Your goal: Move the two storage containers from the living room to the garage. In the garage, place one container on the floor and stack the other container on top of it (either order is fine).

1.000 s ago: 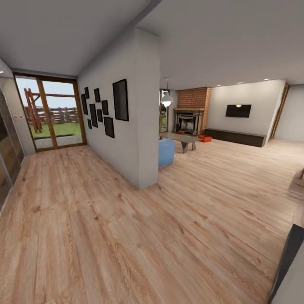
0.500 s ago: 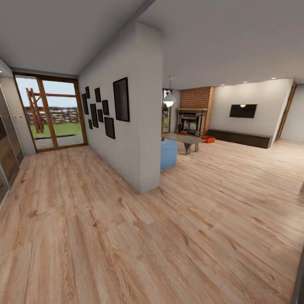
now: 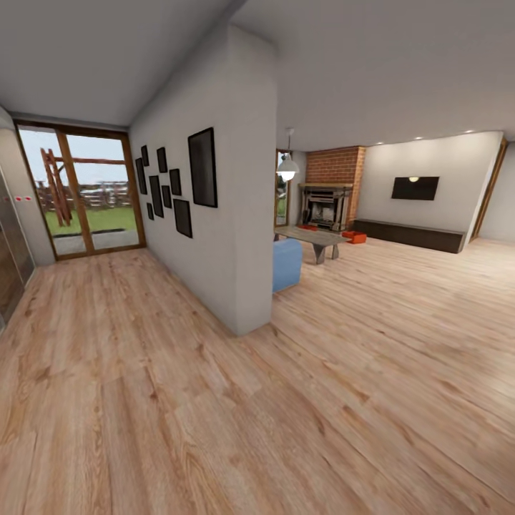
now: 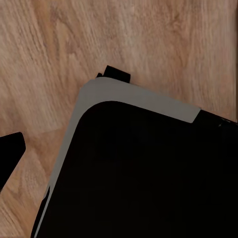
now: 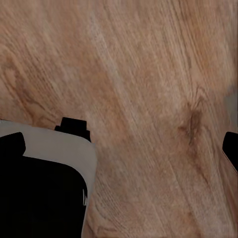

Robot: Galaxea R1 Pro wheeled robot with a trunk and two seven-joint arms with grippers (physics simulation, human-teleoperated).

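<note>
Light, glossy wood-plank flooring (image 3: 343, 400) runs through the living room, split by a white partition wall (image 3: 236, 207). Far off, a red brick chimney (image 3: 335, 166) rises over a dark fireplace. On the flooring beside its hearth sit the two storage containers (image 3: 352, 236), small red-orange boxes. The robot seems to be approaching them; next comes a long drive closer. Right jaws spread, empty; left jaws' state cannot be told.
</note>
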